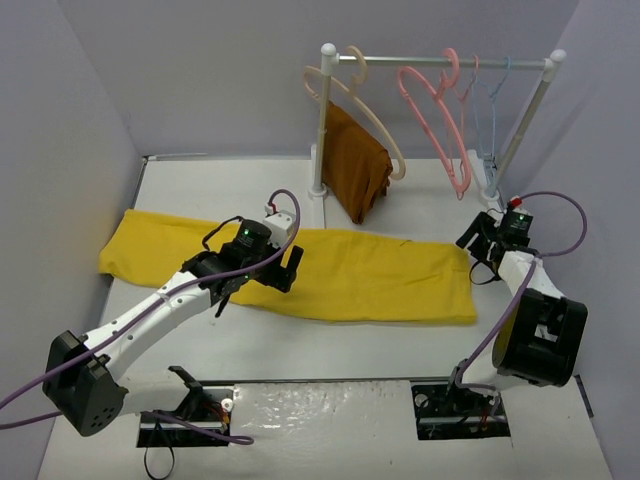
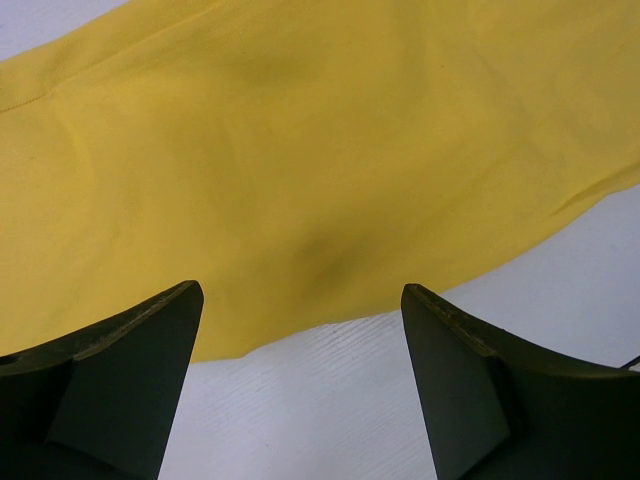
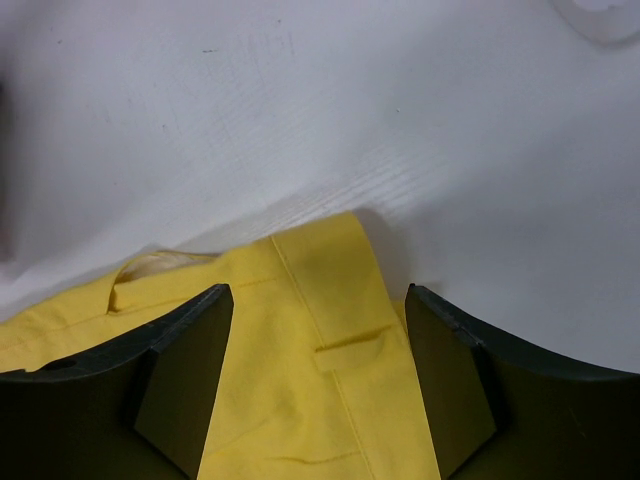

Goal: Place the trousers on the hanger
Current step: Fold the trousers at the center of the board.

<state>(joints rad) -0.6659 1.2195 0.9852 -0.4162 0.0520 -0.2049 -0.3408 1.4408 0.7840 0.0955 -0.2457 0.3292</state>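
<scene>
large bright yellow soft cloth trousers lay flat across the white table, with the waistband at the right end. the left gripper was released, its fingers wide apart over the cloth's near edge. the right gripper was likewise unclenched, its fingers straddling the waistband corner and a belt loop. the thin pink plastic hanger hung on the white rail, well apart from the trousers.
</scene>
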